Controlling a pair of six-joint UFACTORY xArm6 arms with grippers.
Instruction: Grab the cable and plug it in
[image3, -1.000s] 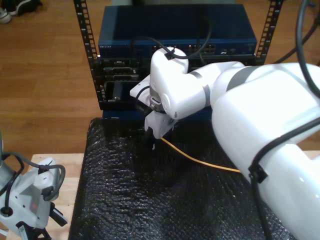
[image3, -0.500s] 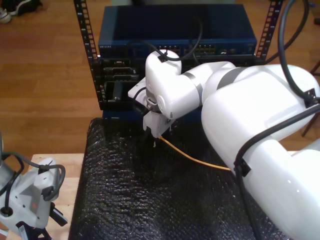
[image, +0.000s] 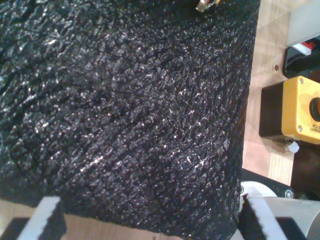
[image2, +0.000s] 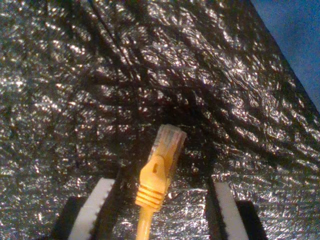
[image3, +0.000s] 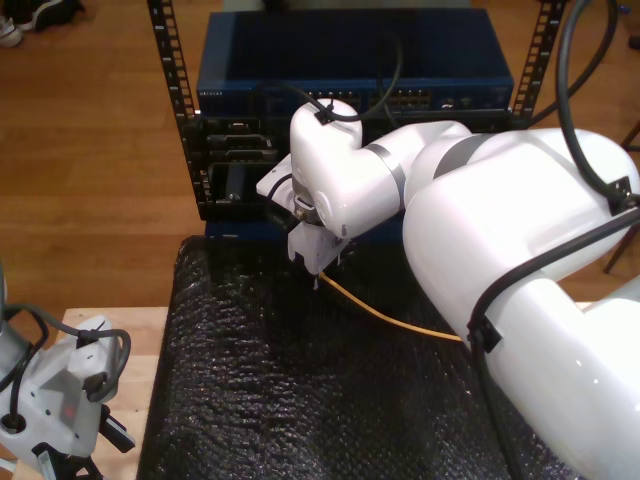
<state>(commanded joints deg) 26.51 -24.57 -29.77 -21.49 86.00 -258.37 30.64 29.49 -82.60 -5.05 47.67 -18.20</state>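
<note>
The cable (image3: 400, 322) is thin and yellow-orange, and runs across the black bubble mat (image3: 300, 400) from the exterior view's right. Its clear plug (image2: 169, 142) and orange boot lie between the fingers of my second gripper (image2: 161, 184), which is open, with neither pad (image2: 100, 202) touching it. In the exterior view my second gripper (image3: 318, 272) points down at the mat's far edge, just in front of the rack. My first gripper (image: 150, 200) hangs open over the mat's edge with nothing between its fingers; its arm (image3: 55, 395) is at the exterior view's lower left.
Behind the mat stands a rack with a blue network switch (image3: 350, 70) and its row of ports (image3: 400, 98), with darker units (image3: 235, 150) below. A yellow button box (image: 300, 107) sits on the wooden table (image3: 110, 330) beside the mat. Thick black robot cables (image3: 575, 80) hang at the exterior view's right.
My second arm has shifted a little toward the exterior view's left and its gripper has come slightly nearer the rack, staying over the cable's end. The first arm has not moved.
</note>
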